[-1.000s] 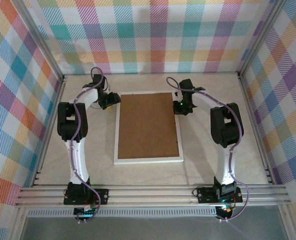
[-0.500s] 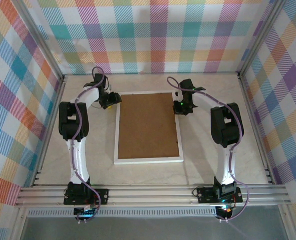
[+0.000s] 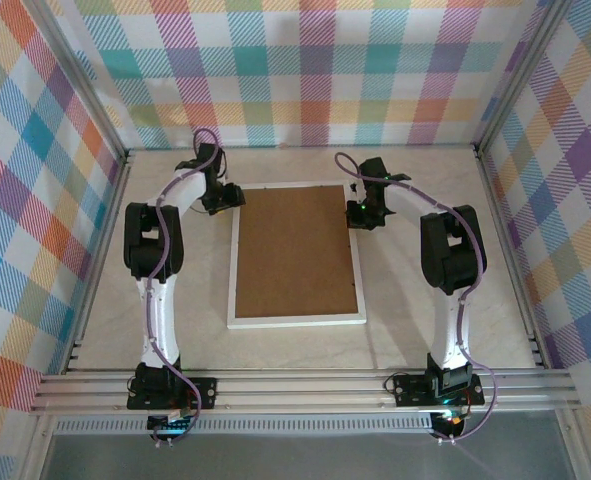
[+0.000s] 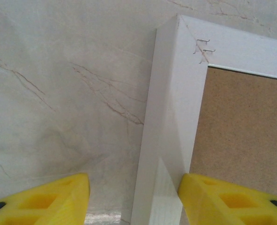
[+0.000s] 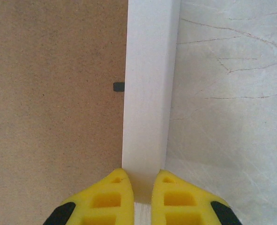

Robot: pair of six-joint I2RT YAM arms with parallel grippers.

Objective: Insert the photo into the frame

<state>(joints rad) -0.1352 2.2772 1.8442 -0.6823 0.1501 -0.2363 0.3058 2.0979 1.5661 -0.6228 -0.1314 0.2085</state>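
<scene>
Top external view showed the frame lying back up, its brown board in place. My left gripper stood spread astride the far-left corner; my right gripper was pressed together on the right border. If the photo sat inside, I could not tell.

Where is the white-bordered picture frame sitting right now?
In the top view the white-bordered rectangular picture frame lies brown back up, centred on the table between the arms, left gripper at its far-left corner, right gripper on its right border.
</scene>
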